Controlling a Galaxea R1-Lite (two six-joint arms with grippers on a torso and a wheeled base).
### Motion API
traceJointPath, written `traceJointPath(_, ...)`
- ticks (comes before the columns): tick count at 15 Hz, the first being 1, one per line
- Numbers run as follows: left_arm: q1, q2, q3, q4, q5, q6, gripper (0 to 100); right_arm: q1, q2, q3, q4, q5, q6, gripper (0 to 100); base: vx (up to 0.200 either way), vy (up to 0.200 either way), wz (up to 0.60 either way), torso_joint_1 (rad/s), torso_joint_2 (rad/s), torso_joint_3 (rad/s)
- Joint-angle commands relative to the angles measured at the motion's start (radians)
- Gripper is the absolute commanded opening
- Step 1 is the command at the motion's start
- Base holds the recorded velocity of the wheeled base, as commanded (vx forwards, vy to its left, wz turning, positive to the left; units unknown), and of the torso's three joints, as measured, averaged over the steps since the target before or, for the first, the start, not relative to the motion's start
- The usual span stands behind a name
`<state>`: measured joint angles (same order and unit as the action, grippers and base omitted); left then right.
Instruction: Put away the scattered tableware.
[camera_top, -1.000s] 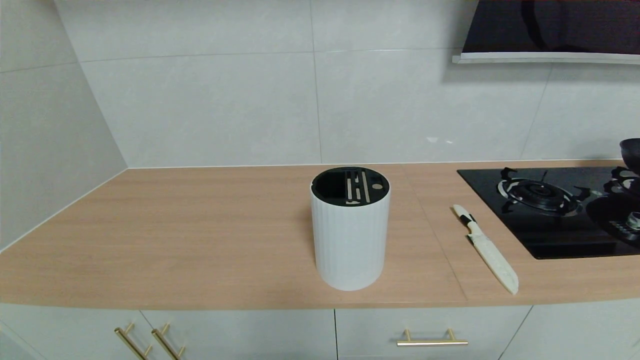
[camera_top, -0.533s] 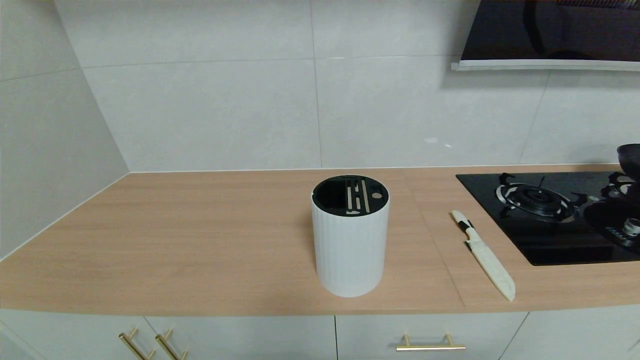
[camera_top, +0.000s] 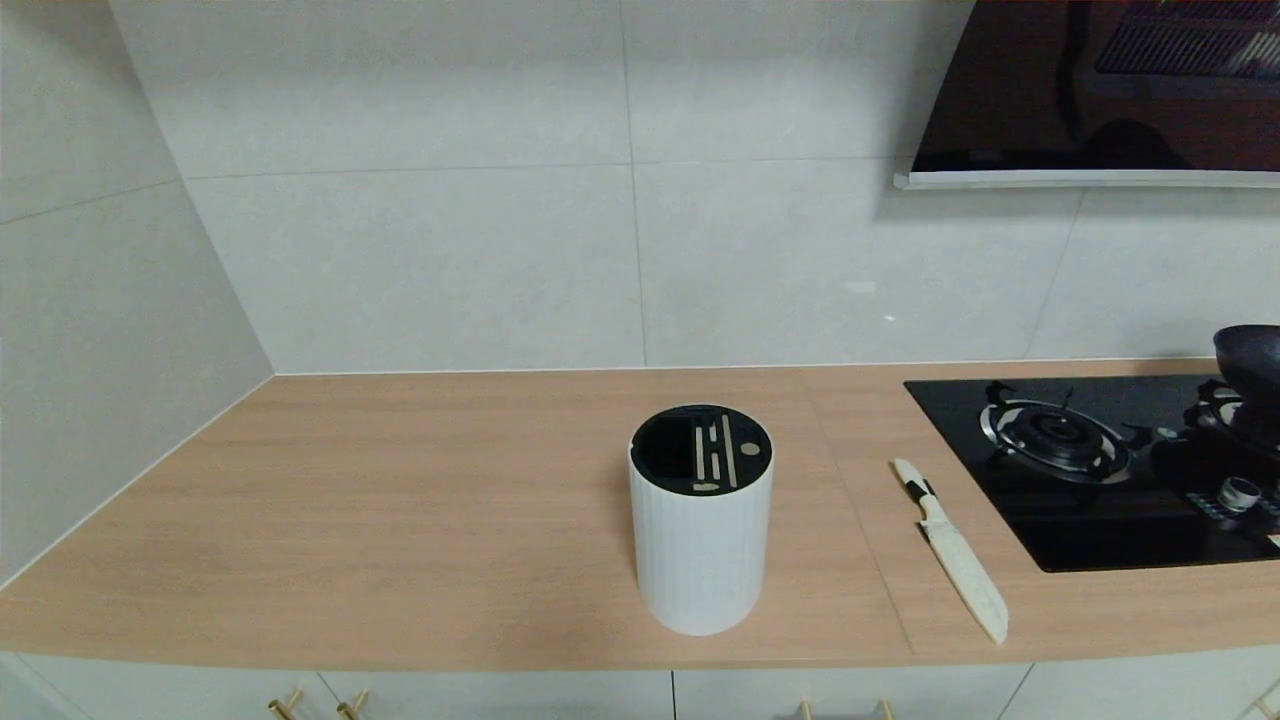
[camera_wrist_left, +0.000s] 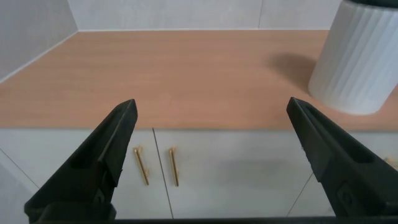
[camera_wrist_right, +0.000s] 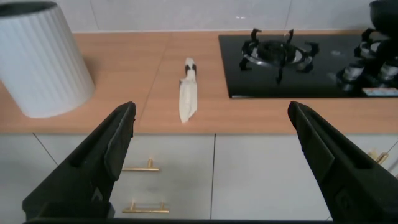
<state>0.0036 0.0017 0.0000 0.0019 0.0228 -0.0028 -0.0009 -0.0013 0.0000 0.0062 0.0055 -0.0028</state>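
A white ribbed knife holder (camera_top: 700, 540) with a black slotted top stands upright on the wooden counter (camera_top: 400, 500). To its right a knife (camera_top: 948, 545) with a speckled white blade and a white-and-black handle lies flat, handle toward the wall. My left gripper (camera_wrist_left: 211, 107) hangs open in front of the counter's edge, off the holder (camera_wrist_left: 360, 56). My right gripper (camera_wrist_right: 211, 111) is also open, below the counter's front edge, facing the knife (camera_wrist_right: 187, 93) and the holder (camera_wrist_right: 40, 59). Nothing is between either pair of fingers.
A black gas hob (camera_top: 1090, 460) sits at the right with a dark pot (camera_top: 1250, 350) on its far burner. An extractor hood (camera_top: 1100, 90) hangs above it. Tiled walls close off the back and left. White cabinet doors with gold handles (camera_wrist_left: 142, 165) lie below the counter.
The head camera has tilted, so the whole picture has shifted downward. The holder and the knife have kept their places on the counter.
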Motion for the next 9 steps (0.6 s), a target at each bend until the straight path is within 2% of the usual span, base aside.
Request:
traceJointPath(1,0.001,0.000,0.000,0.000,0.000,0.000,100,0.001,0.001,0.000,0.000,0.001,0.000,100,0.000,0.000,0.00,0.207,-0.40,-0.203)
traceJointPath(7,0.001,0.000,0.000,0.000,0.000,0.000,100,0.001,0.001,0.000,0.000,0.001,0.000,100,0.000,0.000,0.00,0.172,-0.37,-0.192)
traceJointPath(9,0.001,0.000,0.000,0.000,0.000,0.000,100,0.001,0.001,0.000,0.000,0.001,0.000,100,0.000,0.000,0.00,0.039,-0.08,-0.046)
